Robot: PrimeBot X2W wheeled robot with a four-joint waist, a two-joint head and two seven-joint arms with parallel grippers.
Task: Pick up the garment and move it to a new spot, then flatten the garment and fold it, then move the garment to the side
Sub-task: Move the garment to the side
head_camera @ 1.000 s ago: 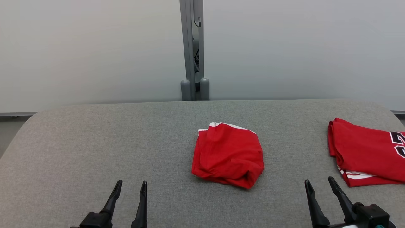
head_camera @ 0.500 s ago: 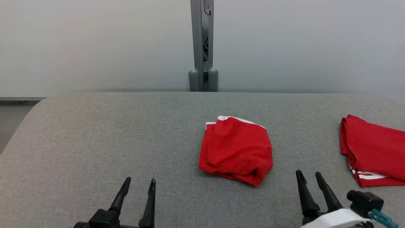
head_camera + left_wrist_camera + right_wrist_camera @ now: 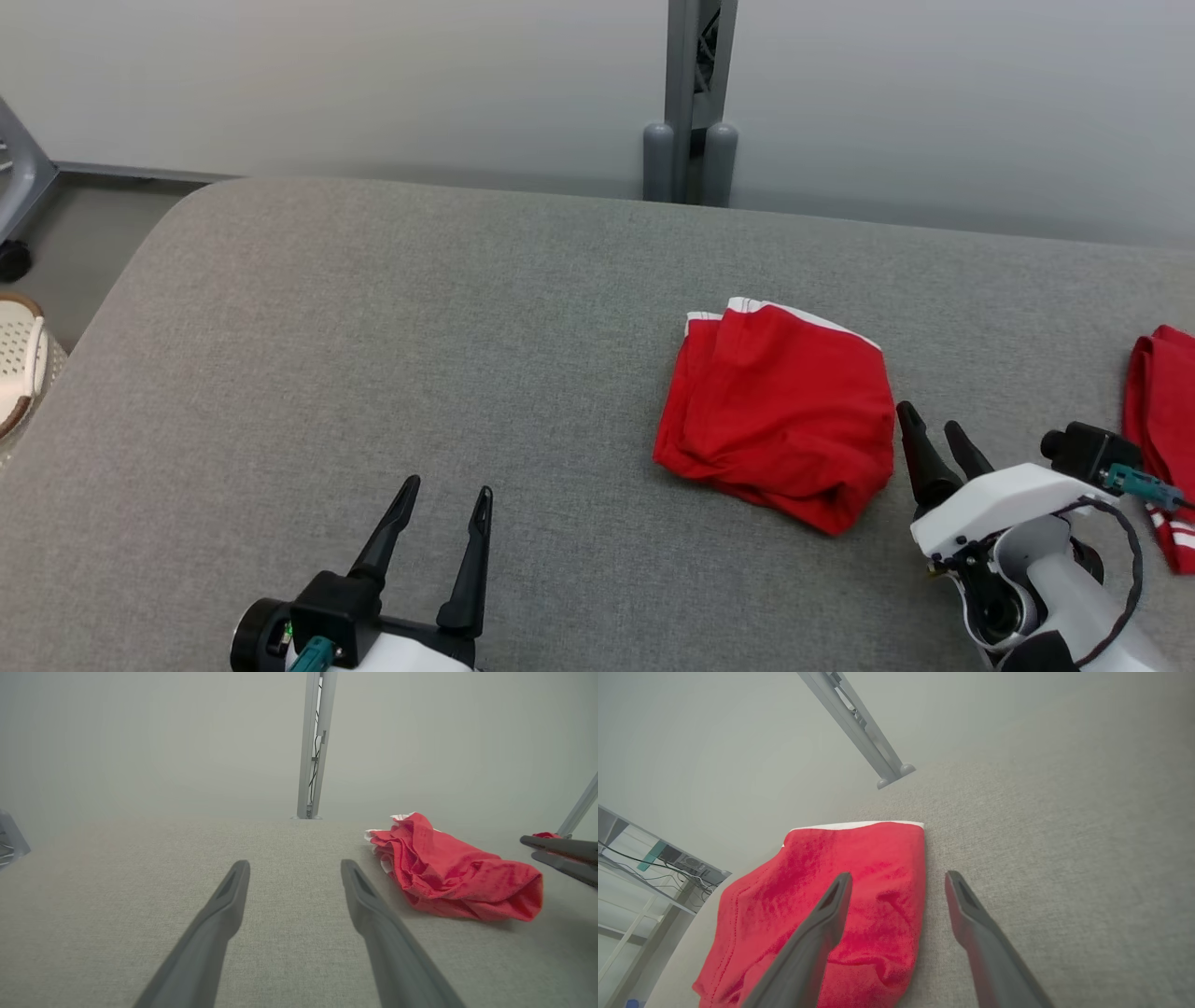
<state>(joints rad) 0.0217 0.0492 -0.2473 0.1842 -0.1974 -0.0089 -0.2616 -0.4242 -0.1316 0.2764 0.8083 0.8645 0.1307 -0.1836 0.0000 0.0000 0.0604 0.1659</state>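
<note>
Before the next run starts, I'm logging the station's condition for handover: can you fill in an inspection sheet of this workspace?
Surface: grey fabric-covered table, flat, no stains seen.
Job's things: garment, red with white trim, lying in a loose bundle mid-table.
Clutter: second red garment at the table's right edge, partly out of frame.
Grippers: left gripper open, over bare table; right gripper open, at the garment's right edge, holding nothing.
Cables: black cable looped along the right wrist; loose ones, by the equipment off the table.
Surroundings: pale wall, grey post behind the table, cream basket on the floor at left.
</note>
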